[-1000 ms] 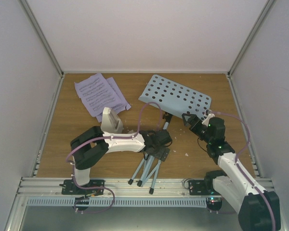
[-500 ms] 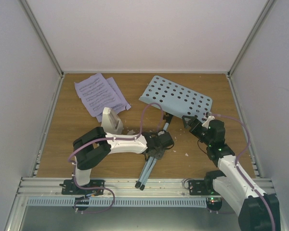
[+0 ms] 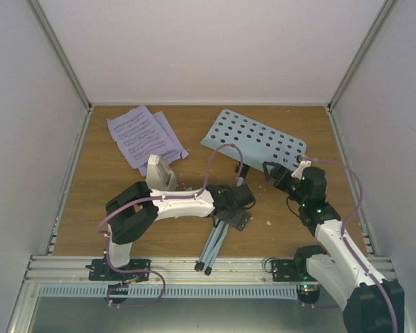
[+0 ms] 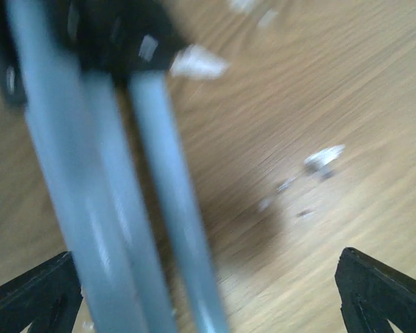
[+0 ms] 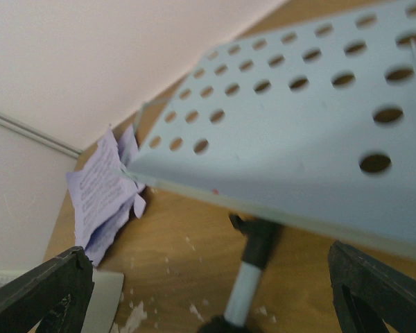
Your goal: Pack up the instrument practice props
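Note:
The light-blue music stand lies on the table, its perforated desk (image 3: 253, 142) tilted at the back right and its thin legs (image 3: 213, 244) bunched together toward the front. My left gripper (image 3: 234, 208) is open over the black leg hub. In the left wrist view the legs (image 4: 90, 208) run between its fingertips (image 4: 35, 298), nearer the left one. My right gripper (image 3: 272, 172) is open at the desk's near edge (image 5: 298, 118), above the pole (image 5: 253, 274). The lilac sheet-music pages (image 3: 142, 135) lie at the back left. The white metronome (image 3: 161, 173) stands by my left arm.
Small white crumbs (image 3: 269, 223) lie scattered on the wood around the stand and show in the left wrist view (image 4: 322, 159). White walls close in the table at the back and sides. A metal rail (image 3: 194, 267) runs along the front edge.
The tripod legs, splayed a second ago, are now folded together into one bundle. My left gripper has shifted slightly right. My right gripper has risen a little and turned slightly.

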